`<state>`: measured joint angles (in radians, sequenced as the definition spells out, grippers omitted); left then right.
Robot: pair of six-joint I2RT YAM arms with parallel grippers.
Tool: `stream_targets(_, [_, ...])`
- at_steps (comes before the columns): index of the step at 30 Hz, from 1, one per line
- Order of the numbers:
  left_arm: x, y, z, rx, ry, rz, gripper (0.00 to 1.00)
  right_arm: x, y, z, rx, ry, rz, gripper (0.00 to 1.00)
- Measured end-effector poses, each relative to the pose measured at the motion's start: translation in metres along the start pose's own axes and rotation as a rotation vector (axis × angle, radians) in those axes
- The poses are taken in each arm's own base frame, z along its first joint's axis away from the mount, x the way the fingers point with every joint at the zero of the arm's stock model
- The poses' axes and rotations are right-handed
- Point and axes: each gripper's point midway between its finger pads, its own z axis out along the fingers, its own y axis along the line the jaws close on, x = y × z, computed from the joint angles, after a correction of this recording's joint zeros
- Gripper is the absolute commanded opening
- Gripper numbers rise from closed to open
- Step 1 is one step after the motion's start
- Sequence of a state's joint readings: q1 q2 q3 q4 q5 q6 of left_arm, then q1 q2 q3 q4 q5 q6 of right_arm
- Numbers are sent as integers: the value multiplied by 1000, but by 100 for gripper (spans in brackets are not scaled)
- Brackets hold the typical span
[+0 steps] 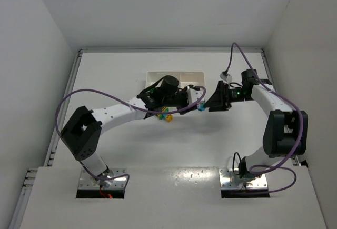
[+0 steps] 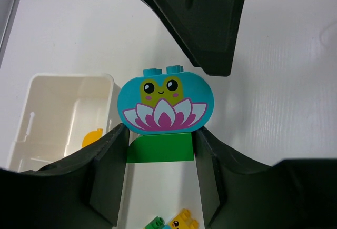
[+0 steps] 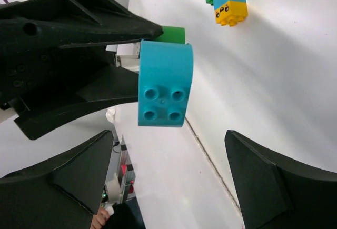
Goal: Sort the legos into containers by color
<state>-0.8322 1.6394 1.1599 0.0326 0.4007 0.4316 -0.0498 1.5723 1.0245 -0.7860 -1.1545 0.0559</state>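
The left gripper (image 2: 161,145) is clamping a green brick (image 2: 158,152) by its sides, with a cyan frog brick (image 2: 167,102) standing on it beyond the fingertips. The right gripper (image 3: 171,145) is gaping wide, facing that cyan brick's studs head-on without touching it. The white tray (image 2: 47,113) is lying just beside the pair, and loose bricks (image 3: 227,0) are waiting nearby.

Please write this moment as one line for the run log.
left gripper: shut on green brick, cyan frog brick stacked on it | right gripper: open, facing cyan frog brick, not touching | tray: orange piece inside
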Motion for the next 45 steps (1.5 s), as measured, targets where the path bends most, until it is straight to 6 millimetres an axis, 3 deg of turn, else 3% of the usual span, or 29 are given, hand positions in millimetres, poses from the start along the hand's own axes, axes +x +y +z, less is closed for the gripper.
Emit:
stream_targets(10, [-7,-8,2,17,-16,-2,20,-18,-3,5,-30,-9,7,83])
stream_targets(14, [-12,-10,4,21,-25,-7,20,-20,0,10,-44,1,2,76])
stream_targets(15, [-15,-9,4,21,-30,-6,20,-20,0,11,-48,6,0,66])
stream_targets(17, [-22,-6,4,14,-44,0,20,-18,2,15,-60,18,-2,54])
stream_targets(19, [-24,-6,4,12,-44,-1,20,-17,6,17,-83,27,-3,31])
stream_targets(20, [-21,-6,5,12,-37,-4,20,-16,9,17,-91,33,-4,12])
stream_targets(22, [-21,-7,7,13,-36,-1,20,-15,5,17,-73,38,5,2])
stream_targets(33, [-13,-16,2,-2,-46,4,20,-13,7,3,-68,38,-42,0])
stream_targets(39, [31,-28,-22,-21,70,-112,20,-48,25,-20,-29,-42,-225,0])
stream_targets(42, [29,-17,-44,-79,69,-164,20,-67,32,-23,7,-72,-336,0])
stream_targets(45, [10,10,-73,-175,11,-188,20,-84,33,-15,39,-97,-415,0])
